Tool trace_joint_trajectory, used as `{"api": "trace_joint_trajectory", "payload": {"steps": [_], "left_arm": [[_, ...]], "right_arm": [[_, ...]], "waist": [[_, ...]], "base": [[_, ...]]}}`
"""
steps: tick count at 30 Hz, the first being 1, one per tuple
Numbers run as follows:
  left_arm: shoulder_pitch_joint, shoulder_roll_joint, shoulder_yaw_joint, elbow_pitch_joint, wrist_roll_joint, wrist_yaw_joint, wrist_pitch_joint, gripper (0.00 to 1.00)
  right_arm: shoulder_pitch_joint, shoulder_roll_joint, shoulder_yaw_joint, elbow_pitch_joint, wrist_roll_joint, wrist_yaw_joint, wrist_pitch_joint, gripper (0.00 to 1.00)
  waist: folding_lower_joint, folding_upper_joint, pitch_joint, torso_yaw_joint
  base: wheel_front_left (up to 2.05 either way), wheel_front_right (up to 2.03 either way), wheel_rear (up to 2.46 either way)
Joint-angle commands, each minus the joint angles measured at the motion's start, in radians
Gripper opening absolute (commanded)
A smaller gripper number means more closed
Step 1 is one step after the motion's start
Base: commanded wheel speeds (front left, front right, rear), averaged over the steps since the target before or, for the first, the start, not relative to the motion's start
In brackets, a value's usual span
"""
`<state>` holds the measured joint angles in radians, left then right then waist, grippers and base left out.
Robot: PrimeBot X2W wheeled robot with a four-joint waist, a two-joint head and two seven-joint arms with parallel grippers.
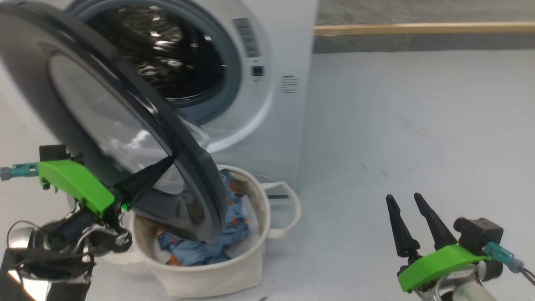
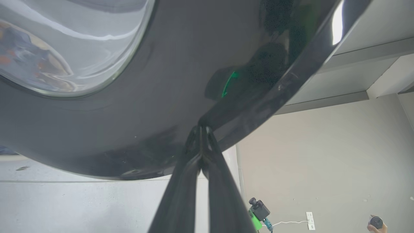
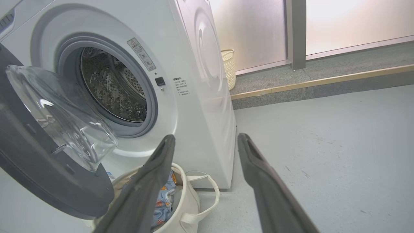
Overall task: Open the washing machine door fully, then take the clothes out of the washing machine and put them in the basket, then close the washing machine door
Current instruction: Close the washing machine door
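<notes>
A: In front of the washing machine (image 1: 276, 104), largest first: we see no cloth in its drum (image 1: 167, 54), and the washing machine door (image 1: 104, 117) stands part-open, its lower edge hanging over the basket (image 1: 234, 267). Where do we place the risk?

B: At that overlap. The basket sits just beside the machine's front, under the door's swing. We judge the door could catch its canvas lip or a handle, though we cannot tell whether they touch now. The clothes (image 1: 200, 251) lie heaped inside, below the lip, so snagging looks less likely.

A: And the contact?

B: The left gripper (image 1: 165, 164) has its fingers pressed together, holding nothing, with the tips set against the door's glossy black rim near its edge. On so slick a curve, we expect a push could skid off.

A: Free room?

B: The grey floor (image 1: 418, 125) rightward lies open. The right gripper (image 1: 403, 197) hangs there, fingers spread, empty, well apart from everything.
</notes>
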<state>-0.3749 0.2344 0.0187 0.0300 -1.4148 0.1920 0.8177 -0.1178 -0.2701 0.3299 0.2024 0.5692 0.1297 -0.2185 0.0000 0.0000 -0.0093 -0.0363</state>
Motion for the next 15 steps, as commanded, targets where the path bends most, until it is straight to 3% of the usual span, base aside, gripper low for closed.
{"api": "trace_joint_trajectory", "payload": {"steps": [1,6,12,14,15], "left_arm": [[-0.070,0.016,0.046,-0.022,0.010,-0.009,-0.012,0.00],[-0.108,0.005,0.061,0.051,0.027,-0.034,-0.061,0.00],[-0.127,0.013,0.056,0.119,0.043,-0.068,-0.076,0.00],[-0.118,0.026,0.037,0.124,0.066,-0.101,-0.074,1.00],[-0.109,0.034,0.025,0.119,0.078,-0.119,-0.071,1.00]], "right_arm": [[-0.042,-0.015,0.010,-0.033,-0.006,0.001,-0.008,1.00],[-0.055,-0.015,0.016,-0.031,-0.004,0.001,-0.008,1.00],[-0.055,-0.017,0.015,-0.026,0.000,0.001,-0.012,1.00],[-0.051,-0.021,0.011,-0.025,0.000,0.001,-0.014,1.00],[-0.050,-0.022,0.010,-0.025,0.001,0.001,-0.014,1.00]], "waist": [[0.0000,0.0000,0.012,-0.067],[0.0000,0.0000,0.023,-0.122],[0.0000,0.0000,0.024,-0.116],[0.0000,0.0000,0.021,-0.092],[0.0000,0.0000,0.019,-0.082]], "base": [[0.00,0.00,0.00],[0.00,0.00,0.00],[0.00,0.00,0.00],[0.00,0.00,0.00],[0.00,0.00,0.00]]}}
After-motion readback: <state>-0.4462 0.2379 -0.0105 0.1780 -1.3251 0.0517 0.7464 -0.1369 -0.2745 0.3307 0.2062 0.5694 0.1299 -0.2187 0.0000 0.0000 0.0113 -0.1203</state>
